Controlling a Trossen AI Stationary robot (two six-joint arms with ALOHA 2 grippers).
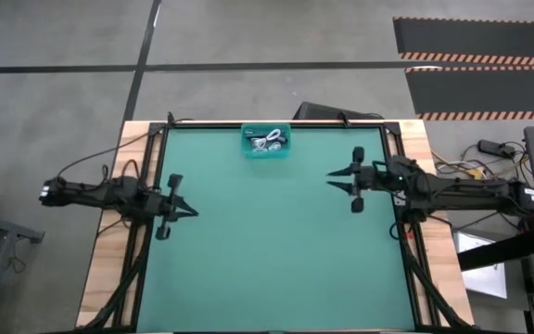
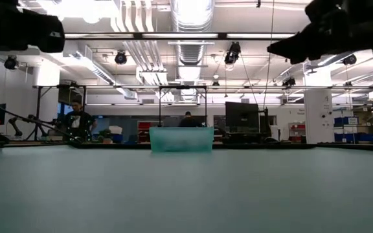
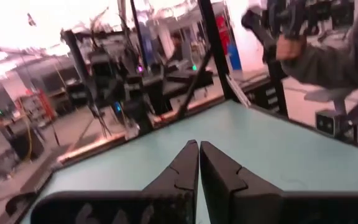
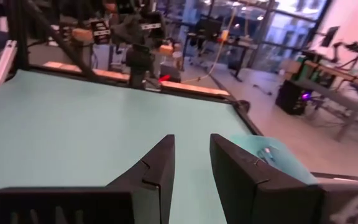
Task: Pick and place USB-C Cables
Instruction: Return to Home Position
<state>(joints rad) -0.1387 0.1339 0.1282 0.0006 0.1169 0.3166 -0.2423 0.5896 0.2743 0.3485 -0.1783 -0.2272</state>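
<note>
A small teal bin (image 1: 265, 141) stands at the middle of the table's far edge; it also shows in the low view (image 2: 181, 139) and at the edge of the right wrist view (image 4: 272, 158). Inside it lie the bundled USB-C cables (image 1: 268, 142), white ones and a dark one. My left gripper (image 1: 194, 211) hovers over the mat's left side, shut (image 3: 199, 146), far from the bin. My right gripper (image 1: 331, 180) hovers over the mat's right side, near the bin's level, with its fingers apart (image 4: 192, 142) and nothing between them.
The green mat (image 1: 267, 241) lies bare between the two arms. Black frame rails (image 1: 152, 167) run along the table's left, right and far edges, over a wooden border (image 1: 109, 269). Beyond the far edge the low view shows a workshop with people (image 2: 76, 120).
</note>
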